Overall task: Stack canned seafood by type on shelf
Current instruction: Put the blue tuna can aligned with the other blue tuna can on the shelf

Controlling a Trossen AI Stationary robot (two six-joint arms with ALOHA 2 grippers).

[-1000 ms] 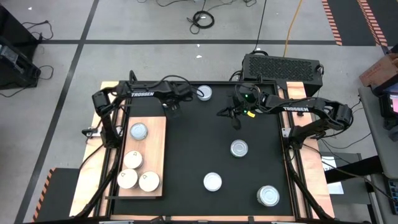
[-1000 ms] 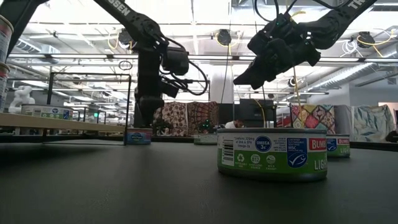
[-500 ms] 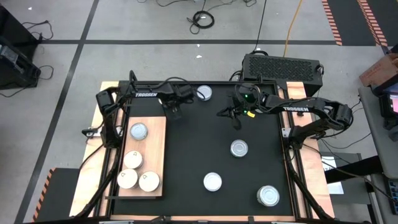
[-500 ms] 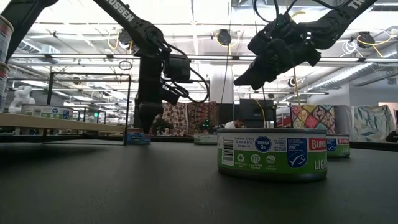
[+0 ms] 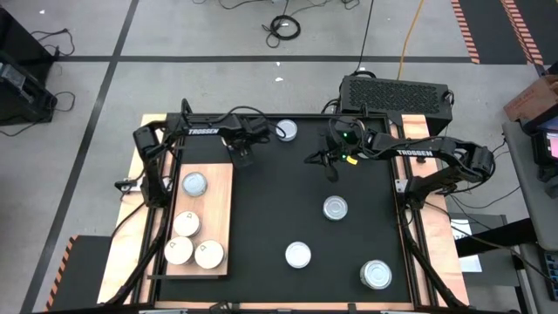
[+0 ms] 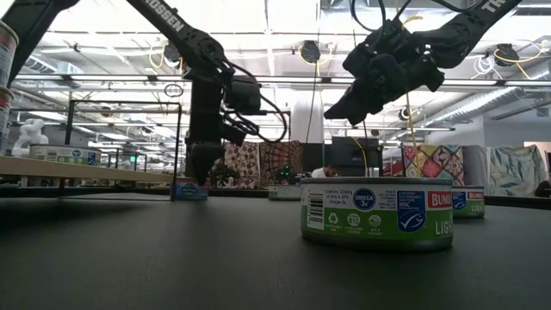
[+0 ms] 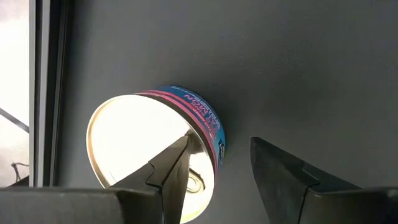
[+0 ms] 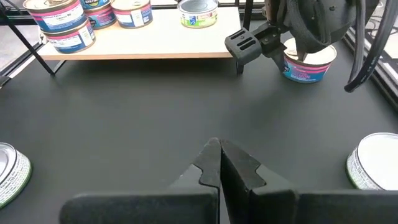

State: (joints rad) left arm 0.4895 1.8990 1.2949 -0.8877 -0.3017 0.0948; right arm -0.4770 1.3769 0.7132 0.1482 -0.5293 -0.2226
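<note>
TROSSEN is printed on the left arm [image 5: 201,133]; the nearest can [image 6: 376,213] in the low view reads "Omega 3s", "MSC" and "BUM…".

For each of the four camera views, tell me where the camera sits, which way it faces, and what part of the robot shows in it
High view: above the table, looking straight down; both arms, shelf, black mat.
Low view: at mat height, looking level into the room; both arms hang from above, a green-labelled can close.
Left wrist view: on the left arm, facing down; the open left gripper straddles the wall of a pink-and-blue can.
Right wrist view: on the right arm, facing across the mat toward the shelf; the shut right gripper shows.
Shared: both wrist views show the pink-and-blue can.
</note>
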